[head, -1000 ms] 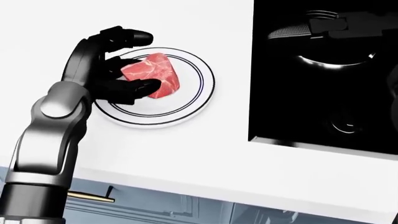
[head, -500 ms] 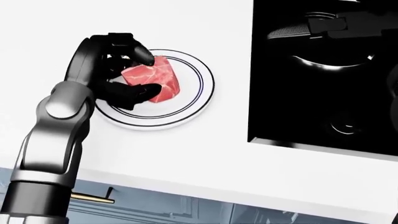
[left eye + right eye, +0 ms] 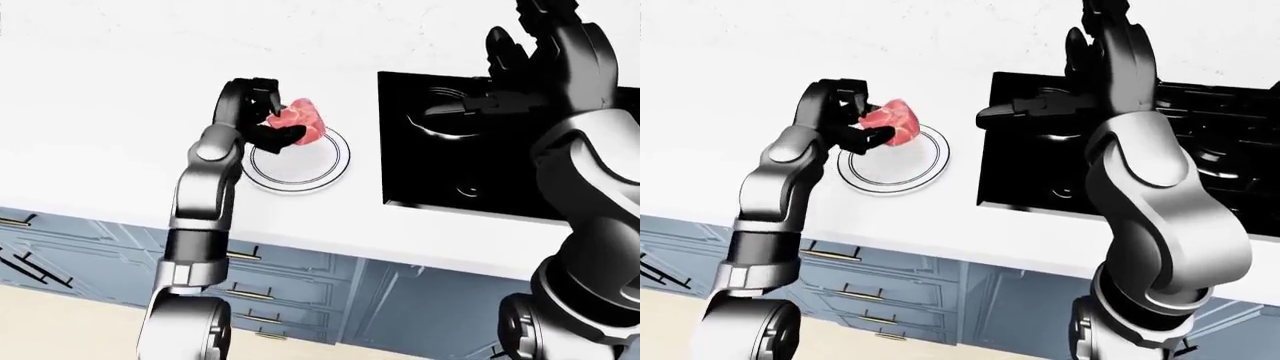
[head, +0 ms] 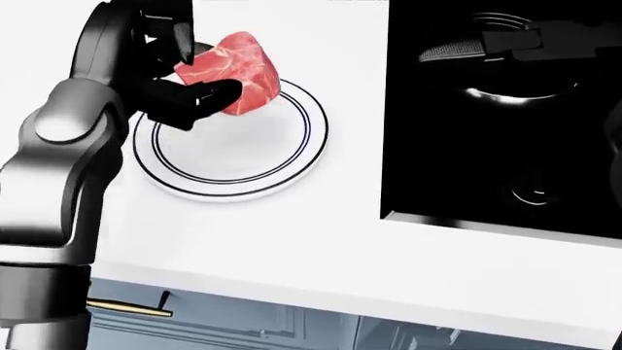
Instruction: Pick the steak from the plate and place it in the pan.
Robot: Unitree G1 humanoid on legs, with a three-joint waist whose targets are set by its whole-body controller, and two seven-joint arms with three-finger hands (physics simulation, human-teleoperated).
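1. One steak, pink and marbled, sits clamped in the fingers of the left hand, lifted clear above the upper-left rim of the plate.
2. Plate and hand are on the white bench, near its left half; the black stove fills the bench's right side, its edge just beside the plate.
3. Pan: dark, hard to make out, lying toward the stove's upper edge with its handle pointing right.
4. Right hand hovers over the stove with fingers spread, grasping nothing.
5. Step in hand, as I judge it: the lift is done and the carry begins. Next the left arm should swing rightward across the stove edge, keeping the steak high enough to clear the pan's rim, then let go over its middle.
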